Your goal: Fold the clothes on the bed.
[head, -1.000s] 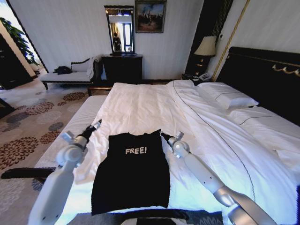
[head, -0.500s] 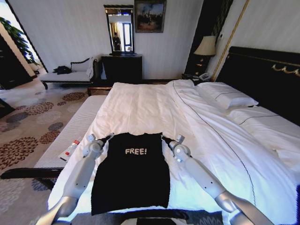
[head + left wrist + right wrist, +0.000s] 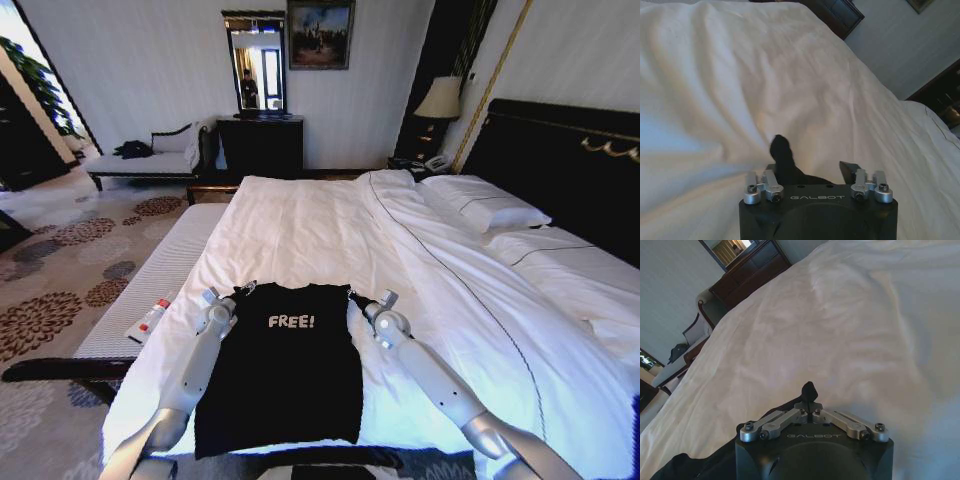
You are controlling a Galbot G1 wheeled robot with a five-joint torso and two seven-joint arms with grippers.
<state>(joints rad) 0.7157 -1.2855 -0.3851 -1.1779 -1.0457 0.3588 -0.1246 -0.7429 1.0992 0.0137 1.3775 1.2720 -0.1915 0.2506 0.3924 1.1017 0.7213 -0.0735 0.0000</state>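
Since a second ago, your left gripper point(image 3: 247, 288) has closed in on the far-left corner of the black cotton "FREE!" T-shirt point(image 3: 285, 365); its jaws are spread. Your right gripper point(image 3: 351, 295) pinches the far-right corner. Both corners lie at the shirt's far edge on the white-sheeted bed point(image 3: 300, 225); its long axis runs toward you.

The clothes' point(image 3: 278, 375) near hem is partly cut by a dark bar point(image 3: 300, 458) at the head view's near edge. The small tube-like item point(image 3: 150, 319) on the striped bench left of the bed is too small to identify. The right gripper's point(image 3: 808, 396) fingertips are hidden in black cloth.
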